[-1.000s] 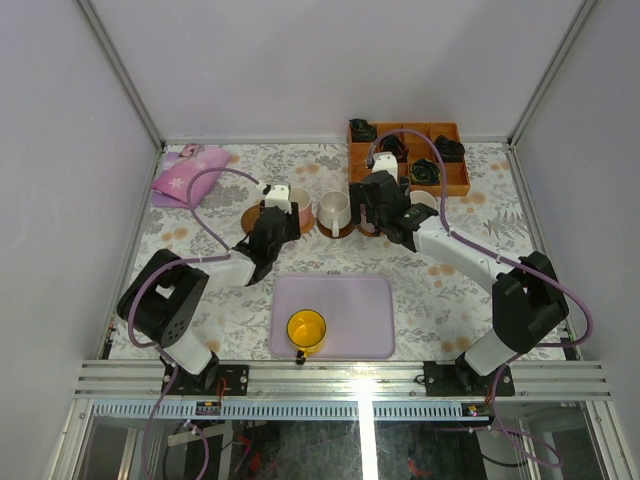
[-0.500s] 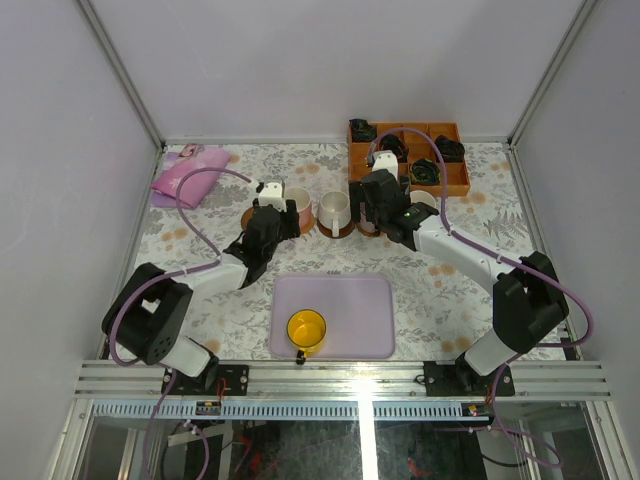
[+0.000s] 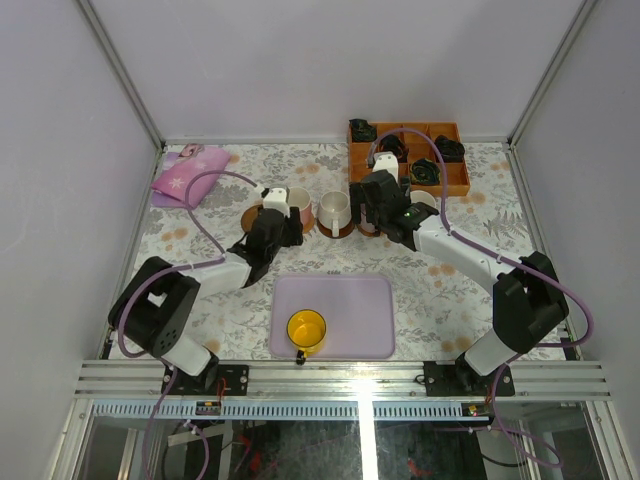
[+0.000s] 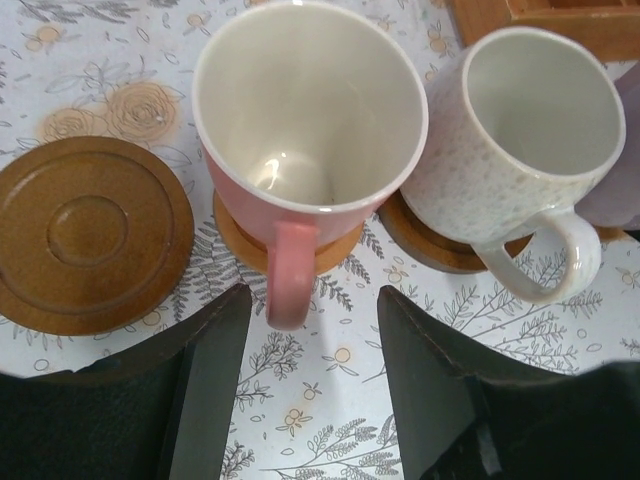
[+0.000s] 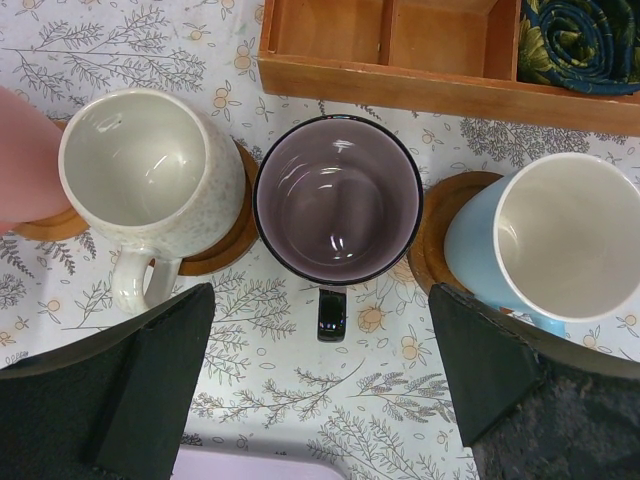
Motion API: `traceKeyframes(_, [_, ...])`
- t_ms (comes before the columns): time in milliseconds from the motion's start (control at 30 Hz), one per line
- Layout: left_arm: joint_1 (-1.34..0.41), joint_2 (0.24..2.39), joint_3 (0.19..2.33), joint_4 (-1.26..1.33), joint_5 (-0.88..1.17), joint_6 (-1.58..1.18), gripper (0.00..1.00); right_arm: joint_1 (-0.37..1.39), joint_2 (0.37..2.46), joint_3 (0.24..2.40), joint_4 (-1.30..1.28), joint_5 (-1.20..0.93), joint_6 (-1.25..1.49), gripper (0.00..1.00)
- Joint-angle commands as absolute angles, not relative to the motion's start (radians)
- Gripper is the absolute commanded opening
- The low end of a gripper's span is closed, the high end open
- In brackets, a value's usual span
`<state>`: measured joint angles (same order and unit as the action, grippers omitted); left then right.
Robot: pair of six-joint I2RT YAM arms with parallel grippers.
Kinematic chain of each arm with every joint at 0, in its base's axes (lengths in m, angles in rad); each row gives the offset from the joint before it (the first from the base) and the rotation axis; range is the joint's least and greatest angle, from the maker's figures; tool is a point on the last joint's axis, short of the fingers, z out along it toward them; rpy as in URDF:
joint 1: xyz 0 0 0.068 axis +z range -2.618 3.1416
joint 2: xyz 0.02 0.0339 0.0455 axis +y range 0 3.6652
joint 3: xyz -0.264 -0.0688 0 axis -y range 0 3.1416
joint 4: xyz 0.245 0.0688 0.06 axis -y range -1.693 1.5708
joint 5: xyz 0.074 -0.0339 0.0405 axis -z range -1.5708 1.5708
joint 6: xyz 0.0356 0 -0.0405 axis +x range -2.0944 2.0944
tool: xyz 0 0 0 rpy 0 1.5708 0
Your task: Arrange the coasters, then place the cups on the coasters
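Observation:
A pink cup (image 4: 310, 110) stands on a small tan coaster (image 4: 335, 255), its handle pointing at my left gripper (image 4: 318, 345). That gripper is open; the handle's end lies just between the fingertips with a gap on each side. A bare dark coaster (image 4: 90, 235) lies to the left. The cream-white cup (image 5: 150, 165) sits on a dark coaster (image 5: 228, 240). My right gripper (image 5: 322, 350) is open before the greyish purple cup (image 5: 338, 195), whose coaster is hidden. The light blue cup (image 5: 560, 235) stands on a coaster (image 5: 440, 225). A yellow cup (image 3: 306, 328) is on the tray.
The lavender tray (image 3: 350, 310) lies near the arms' bases. An orange compartment box (image 3: 455, 180) with dark rolled items stands at the back right, close behind the cups. A pink cloth (image 3: 188, 175) lies at the back left.
My left gripper's jaws have widened a little around the pink cup's handle, and the left arm has shifted slightly. The right arm and the cups have not moved.

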<state>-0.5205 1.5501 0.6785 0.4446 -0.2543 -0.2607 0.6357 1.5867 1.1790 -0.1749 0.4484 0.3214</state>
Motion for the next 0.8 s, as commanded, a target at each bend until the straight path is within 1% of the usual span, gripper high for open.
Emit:
traceKeyframes(0, [-0.515, 1.571, 0.713, 0.435, -0.204, -0.274, 0.54, 0.629, 1.555, 1.200, -0.165, 0.434, 0.331, 0.96])
traceKeyframes(367, [-0.523, 1.580, 0.731, 0.394, -0.151, -0.279, 0.51, 0.629, 1.561, 1.205, -0.164, 0.419, 0.330, 0.96])
traceKeyframes(567, [-0.529, 1.579, 0.733, 0.369, -0.170, -0.295, 0.52, 0.629, 1.569, 1.207, -0.164, 0.410, 0.329, 0.96])
traceKeyframes(667, [-0.530, 1.566, 0.732, 0.328, -0.227, -0.321, 0.56, 0.629, 1.568, 1.205, -0.164, 0.412, 0.327, 0.96])
traceKeyframes(700, [-0.531, 1.556, 0.731, 0.313, -0.247, -0.328, 0.59, 0.629, 1.567, 1.204, -0.164, 0.413, 0.327, 0.96])
traceKeyframes(767, [-0.529, 1.534, 0.730, 0.283, -0.279, -0.335, 0.69, 0.629, 1.564, 1.202, -0.164, 0.415, 0.324, 0.96])
